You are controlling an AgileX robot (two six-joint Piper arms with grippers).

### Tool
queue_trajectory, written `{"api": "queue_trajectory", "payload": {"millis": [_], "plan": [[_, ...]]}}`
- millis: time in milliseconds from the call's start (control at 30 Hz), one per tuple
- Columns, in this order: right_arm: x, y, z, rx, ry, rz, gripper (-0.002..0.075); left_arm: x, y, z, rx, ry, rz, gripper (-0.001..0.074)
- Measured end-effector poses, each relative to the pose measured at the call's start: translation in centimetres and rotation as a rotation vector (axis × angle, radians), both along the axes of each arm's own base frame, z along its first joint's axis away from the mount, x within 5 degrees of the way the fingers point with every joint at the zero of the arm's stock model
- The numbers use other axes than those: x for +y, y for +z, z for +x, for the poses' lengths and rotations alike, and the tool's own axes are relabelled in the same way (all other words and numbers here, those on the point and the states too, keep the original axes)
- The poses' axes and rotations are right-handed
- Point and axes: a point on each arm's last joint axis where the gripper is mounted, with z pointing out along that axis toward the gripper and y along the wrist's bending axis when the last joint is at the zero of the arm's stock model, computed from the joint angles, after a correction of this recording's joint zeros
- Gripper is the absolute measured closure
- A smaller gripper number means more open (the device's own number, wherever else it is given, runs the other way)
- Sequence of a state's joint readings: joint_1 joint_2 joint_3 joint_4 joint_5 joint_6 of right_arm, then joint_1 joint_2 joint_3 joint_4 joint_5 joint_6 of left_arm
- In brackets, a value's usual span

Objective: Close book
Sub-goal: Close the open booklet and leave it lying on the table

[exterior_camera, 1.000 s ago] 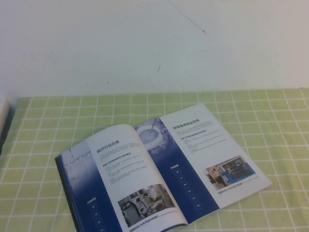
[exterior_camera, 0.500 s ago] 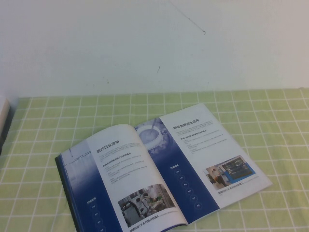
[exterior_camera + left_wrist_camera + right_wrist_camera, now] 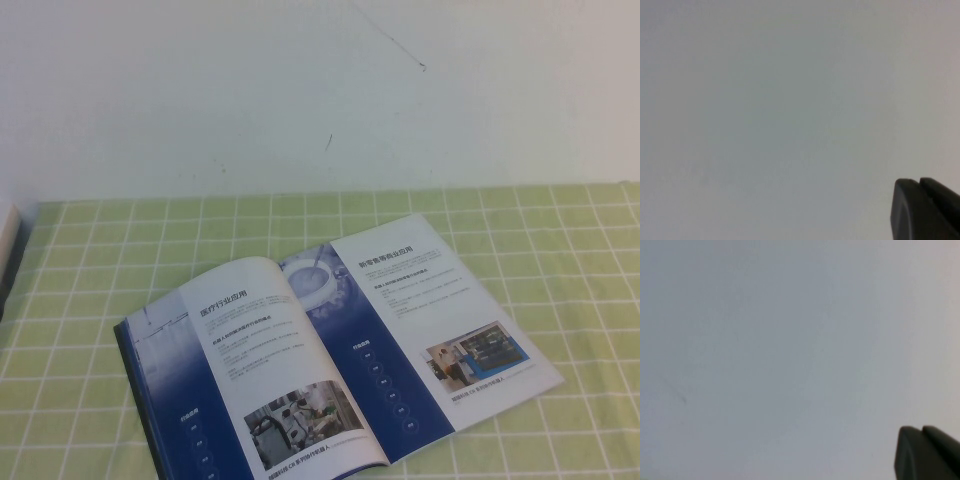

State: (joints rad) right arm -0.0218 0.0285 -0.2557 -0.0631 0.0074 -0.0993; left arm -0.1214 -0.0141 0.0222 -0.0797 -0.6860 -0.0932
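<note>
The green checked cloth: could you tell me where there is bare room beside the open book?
Bare cloth lies between the open book and the white wall, and along the book's right. The near-left is crowded by the book. The left pincer and right pincer appear only in their wrist views, not over the cloth.

The book (image 3: 335,355) lies open, face-up on the green checked surface (image 3: 560,250), rotated diagonally, showing blue-and-white printed pages with photographs; its left leaf bows upward near the spine while its right leaf rests flat.
</note>
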Motion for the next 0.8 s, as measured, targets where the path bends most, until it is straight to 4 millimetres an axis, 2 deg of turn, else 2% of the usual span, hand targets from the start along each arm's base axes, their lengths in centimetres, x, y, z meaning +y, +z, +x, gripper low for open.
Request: {"api": "queue_trajectory", "payload": {"millis": [200,333,433,500,667,800], "plan": [[-0.1,3.3,1.8,0.355,-0.011,0.018,0.0729,0.0,0.2,-0.1,-0.023,-0.015,-0.021,0.0738],[0.2,4.5,4.4,0.623,0.036,-0.043,0.0729,0.1,0.0,0.0,0.005,-0.021,-0.037,0.0738],[0.8,5.0,6.5,0.76,0.119,-0.096,0.0729,0.0,-0.7,0.7,0.123,-0.031,-0.038,0.0738],[1.3,4.8,8.3,0.822,0.192,-0.12,0.0729,-0.2,-0.4,0.9,0.224,-0.039,-0.02,0.0738],[2.8,4.0,12.6,0.917,0.403,-0.126,0.0729,-0.4,2.3,0.2,0.429,-0.031,0.087,0.0738],[4.1,2.1,16.5,0.969,0.556,-0.119,0.0729,-0.5,3.2,-0.3,0.572,-0.026,0.154,0.0738]]}}
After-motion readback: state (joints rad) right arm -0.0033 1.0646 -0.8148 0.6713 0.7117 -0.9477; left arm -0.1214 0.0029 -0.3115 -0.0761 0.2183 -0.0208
